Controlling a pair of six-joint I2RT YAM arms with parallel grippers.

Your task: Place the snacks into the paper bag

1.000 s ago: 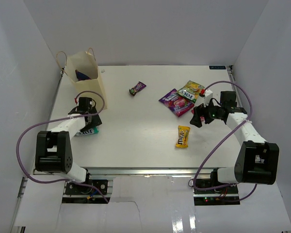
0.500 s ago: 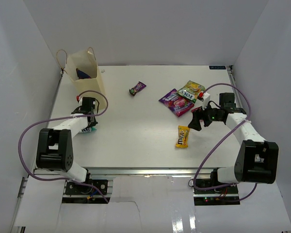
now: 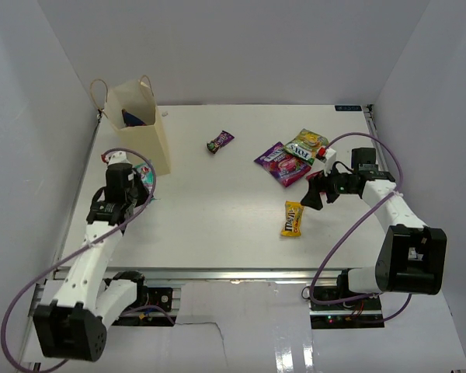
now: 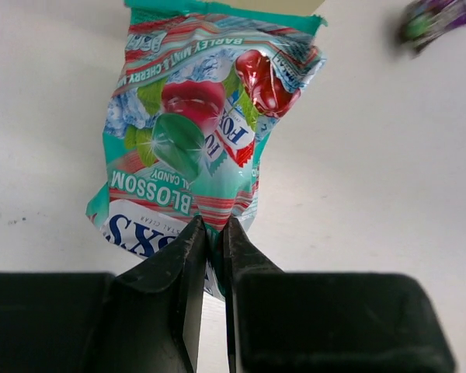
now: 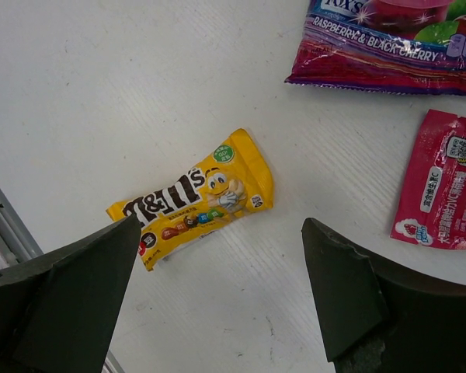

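Fox's candy in a teal packet was pinched in the left gripper, the jaws shut tight on a thin fold at one end of the film; the rest of the packet spread out beyond the fingers, and whether it hung clear of the table could not be told. The paper bag stood upright just beyond it at the far left corner, mouth open, with a dark packet already inside.

The right gripper hovered with its jaws spread wide over the yellow M&M's packet, gripping nothing; a purple raspberry and black cherry packet and a red-pink packet lay near it, a green-yellow packet beyond them, and a small dark purple packet lay apart at mid-table.

The risks seemed to lie in the grip and the bag: so slight a hold on glossy film could slip if the arm swung; the wide, slack packet might catch the rim or a loop handle of the narrow mouth; the bag looked light enough to tip or slide if nudged. On the right, a flat, slick packet might skate away from closing fingers.
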